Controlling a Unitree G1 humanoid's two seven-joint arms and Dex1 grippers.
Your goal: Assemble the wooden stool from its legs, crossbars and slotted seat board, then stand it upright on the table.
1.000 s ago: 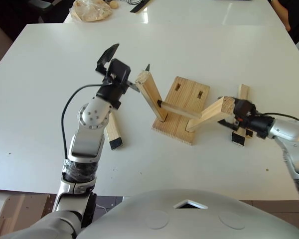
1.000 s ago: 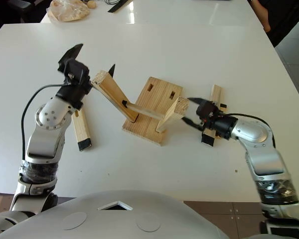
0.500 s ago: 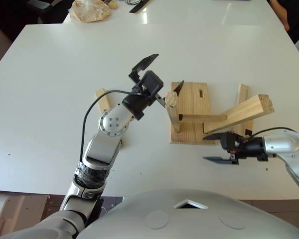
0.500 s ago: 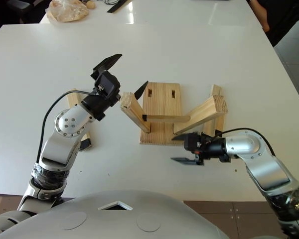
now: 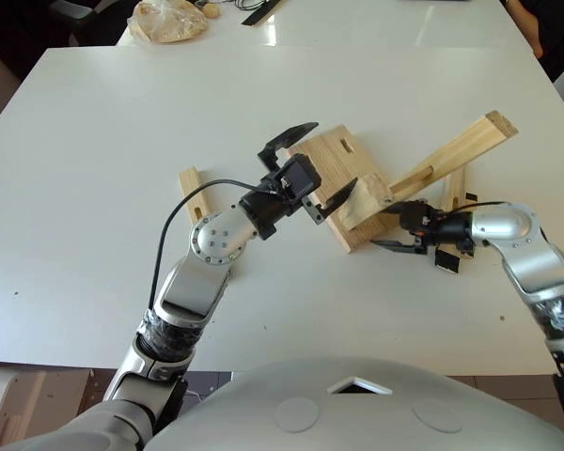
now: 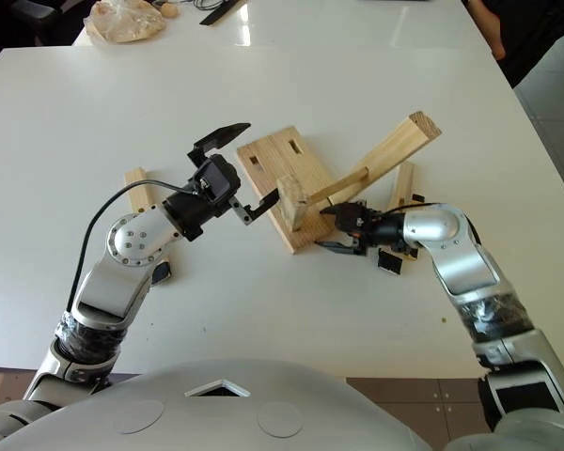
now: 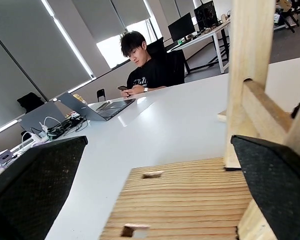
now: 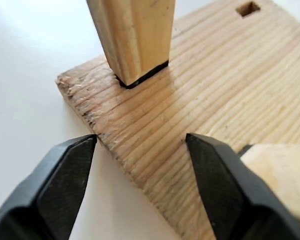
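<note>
The slotted seat board (image 5: pixel 331 167) lies turned on the white table (image 5: pixel 94 132). A leg (image 5: pixel 368 199) stands in it near its front corner. Another leg (image 5: pixel 461 150) of the same length slants up to the far right, and a crossbar (image 5: pixel 412 178) joins the two. My left gripper (image 5: pixel 333 153) is open, its fingers spanning the board's left side without touching it. My right gripper (image 6: pixel 327 228) is open at the board's near corner, one finger (image 8: pixel 65 175) on each side of the edge. The right wrist view shows the leg (image 8: pixel 135 35) seated in its slot.
A loose leg (image 5: pixel 190 181) lies on the table behind my left arm. More loose wooden pieces (image 5: pixel 457 186) with black ends lie behind my right gripper. A plastic bag (image 5: pixel 172 19) and a black object (image 5: pixel 263 11) sit at the table's far edge.
The board with its legs has turned, so one leg now points far right. My left gripper has moved right over the board. My right gripper has lowered to the board's near corner.
</note>
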